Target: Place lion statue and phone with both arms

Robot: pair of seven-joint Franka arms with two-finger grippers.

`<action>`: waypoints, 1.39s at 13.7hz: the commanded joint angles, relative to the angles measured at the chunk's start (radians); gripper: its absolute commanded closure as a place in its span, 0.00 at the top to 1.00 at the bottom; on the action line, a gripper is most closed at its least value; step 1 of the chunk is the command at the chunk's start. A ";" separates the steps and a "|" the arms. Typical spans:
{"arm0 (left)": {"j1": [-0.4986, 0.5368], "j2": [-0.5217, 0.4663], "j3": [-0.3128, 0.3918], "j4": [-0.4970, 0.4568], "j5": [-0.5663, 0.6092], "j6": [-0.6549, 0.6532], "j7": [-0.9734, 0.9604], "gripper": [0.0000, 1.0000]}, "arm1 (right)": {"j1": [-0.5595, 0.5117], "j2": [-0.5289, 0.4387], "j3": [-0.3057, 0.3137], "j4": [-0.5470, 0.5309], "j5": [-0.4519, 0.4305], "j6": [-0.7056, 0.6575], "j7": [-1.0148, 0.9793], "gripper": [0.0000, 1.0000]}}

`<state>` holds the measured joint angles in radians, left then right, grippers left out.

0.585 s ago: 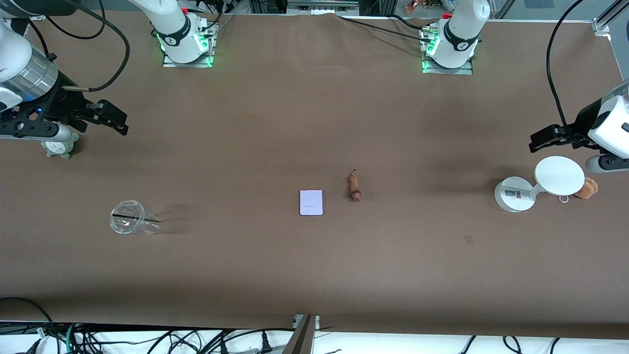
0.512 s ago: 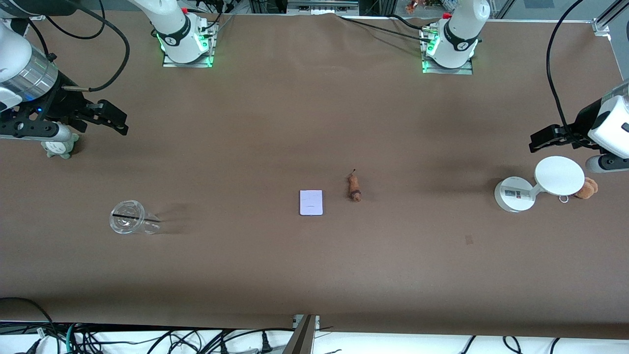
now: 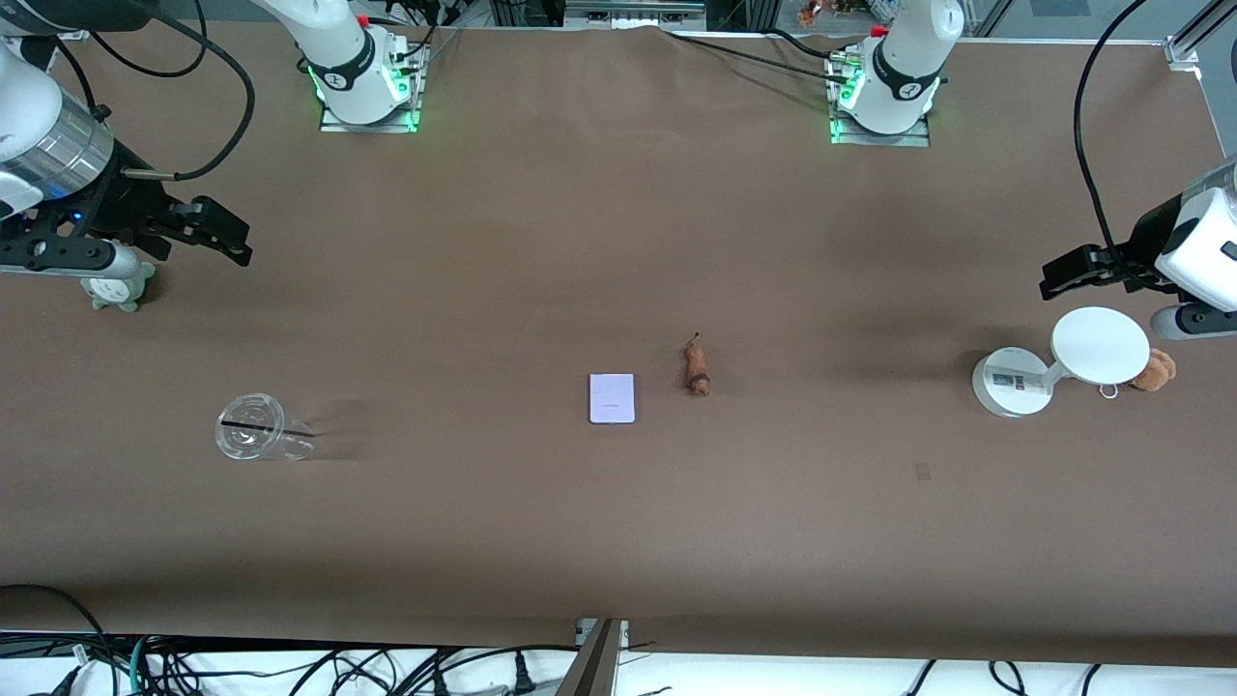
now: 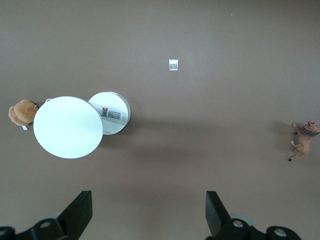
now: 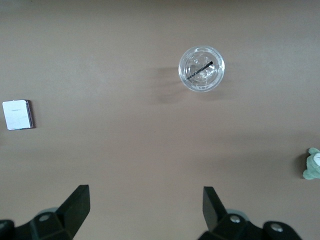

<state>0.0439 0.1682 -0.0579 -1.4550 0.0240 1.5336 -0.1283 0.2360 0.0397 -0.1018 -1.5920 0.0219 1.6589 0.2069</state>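
Hovering: left gripper [image 3: 1063,274] over table end, jaws spread | right gripper [image 3: 217,232] likewise, jaws spread

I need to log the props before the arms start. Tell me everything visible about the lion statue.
The lion statue is a tiny, elongated reddish-brown figurine with a thin dark tail tip, a mane and slim legs; it looks like hard molded material. It stands upright on the brown table near the middle, beside the phone, toward the left arm's end and apart from it. Only the table touches it; no gripper is near.
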 commanded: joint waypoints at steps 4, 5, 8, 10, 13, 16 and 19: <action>0.005 0.034 -0.002 0.048 -0.022 -0.015 0.027 1.00 | -0.011 0.009 0.008 0.026 0.000 -0.022 -0.003 1.00; 0.004 0.034 -0.002 0.051 -0.019 -0.015 0.027 1.00 | -0.012 0.008 0.008 0.026 0.000 -0.022 -0.001 1.00; -0.007 0.042 -0.005 0.051 -0.022 -0.015 0.019 1.00 | -0.012 0.008 0.008 0.027 0.000 -0.022 0.000 1.00; -0.013 0.043 -0.013 0.050 -0.021 -0.015 0.016 1.00 | -0.012 0.009 0.007 0.026 0.000 -0.022 0.000 1.00; -0.070 0.066 -0.019 0.048 -0.024 -0.010 -0.011 1.00 | -0.012 0.009 0.007 0.027 0.000 -0.022 -0.001 1.00; -0.151 0.103 -0.019 0.048 -0.047 0.005 -0.109 1.00 | -0.011 0.009 0.007 0.026 0.000 -0.021 0.000 1.00; -0.222 0.143 -0.019 0.045 -0.052 0.088 -0.197 1.00 | -0.012 0.009 0.007 0.027 0.000 -0.022 0.000 1.00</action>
<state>-0.1455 0.2716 -0.0863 -1.4400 -0.0056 1.5970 -0.2780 0.2354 0.0400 -0.1020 -1.5914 0.0219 1.6589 0.2070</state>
